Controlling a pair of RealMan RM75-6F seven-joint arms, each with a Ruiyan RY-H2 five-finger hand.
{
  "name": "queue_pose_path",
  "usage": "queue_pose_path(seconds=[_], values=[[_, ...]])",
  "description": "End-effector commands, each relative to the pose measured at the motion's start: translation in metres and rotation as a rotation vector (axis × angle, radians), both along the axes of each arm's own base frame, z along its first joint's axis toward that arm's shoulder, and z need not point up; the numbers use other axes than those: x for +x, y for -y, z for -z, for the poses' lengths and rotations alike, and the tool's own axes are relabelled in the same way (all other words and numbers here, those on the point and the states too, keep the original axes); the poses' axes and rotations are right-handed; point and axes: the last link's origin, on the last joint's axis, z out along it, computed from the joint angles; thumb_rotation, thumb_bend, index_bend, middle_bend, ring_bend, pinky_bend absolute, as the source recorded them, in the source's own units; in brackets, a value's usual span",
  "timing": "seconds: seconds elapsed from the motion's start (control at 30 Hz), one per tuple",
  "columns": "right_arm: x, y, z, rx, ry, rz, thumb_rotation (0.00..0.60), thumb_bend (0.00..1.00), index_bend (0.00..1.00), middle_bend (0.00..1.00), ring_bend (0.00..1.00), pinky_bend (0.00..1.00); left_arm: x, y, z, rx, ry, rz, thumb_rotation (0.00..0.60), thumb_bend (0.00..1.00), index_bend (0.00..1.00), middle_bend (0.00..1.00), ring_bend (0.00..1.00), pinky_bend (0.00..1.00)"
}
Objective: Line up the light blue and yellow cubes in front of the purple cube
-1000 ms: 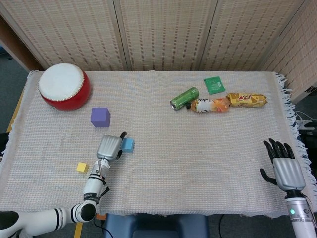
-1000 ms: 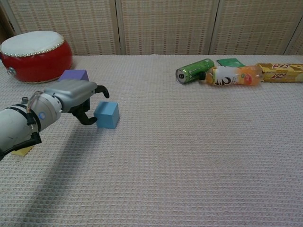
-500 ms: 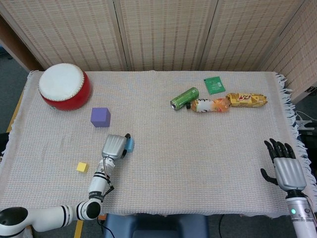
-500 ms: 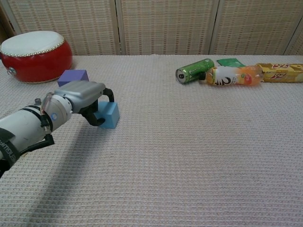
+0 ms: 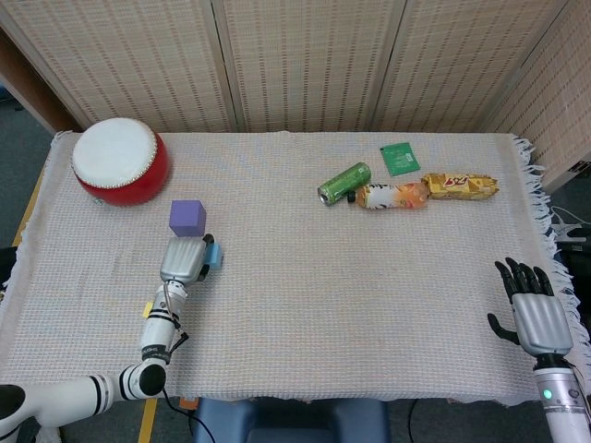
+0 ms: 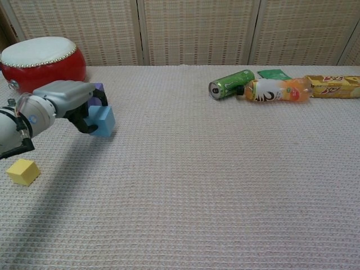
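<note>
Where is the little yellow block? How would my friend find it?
Start at the big red drum in the far left corner of the table, then come towards the near edge, past the purple cube and the light blue cube that the left hand holds. The yellow cube lies alone on the cloth beside that arm, nearest the front. It is the smallest block and the only yellow one.

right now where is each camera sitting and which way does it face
Head view: sits high above the near table edge, looking steeply down on the whole cloth-covered table; shows the left hand holding the light blue cube just in front of the purple cube, and the right hand.
Chest view: sits low at the near edge, facing across the table toward the screens; shows only the left hand.
Shared: the left hand, light blue cube, yellow cube, drum.
</note>
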Motion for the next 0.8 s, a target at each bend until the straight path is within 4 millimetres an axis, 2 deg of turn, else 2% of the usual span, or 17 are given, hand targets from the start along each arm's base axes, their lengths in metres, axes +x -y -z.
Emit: queue_pose_path(seconds=[0.03, 0.5, 0.8], values=[[0.001, -0.001, 0.000, 0.001, 0.000, -0.001, 0.519, 0.10, 0.00, 0.00, 0.00, 0.00, -0.016, -0.002, -0.006, -0.006, -0.030, -0.034, 0.600, 0.36, 0.50, 1.00, 1.00, 1.00], [-0.001, 0.001, 0.007, 0.021, -0.015, 0.026, 0.522, 0.10, 0.00, 0.00, 0.00, 0.00, -0.038, -0.022, -0.016, 0.009, -0.003, -0.060, 0.600, 0.36, 0.48, 1.00, 1.00, 1.00], [-0.001, 0.001, 0.008, 0.016, -0.023, 0.034, 0.521, 0.10, 0.00, 0.00, 0.00, 0.00, -0.044, -0.025, -0.015, -0.002, -0.053, -0.046, 0.600, 0.36, 0.38, 1.00, 1.00, 1.00]])
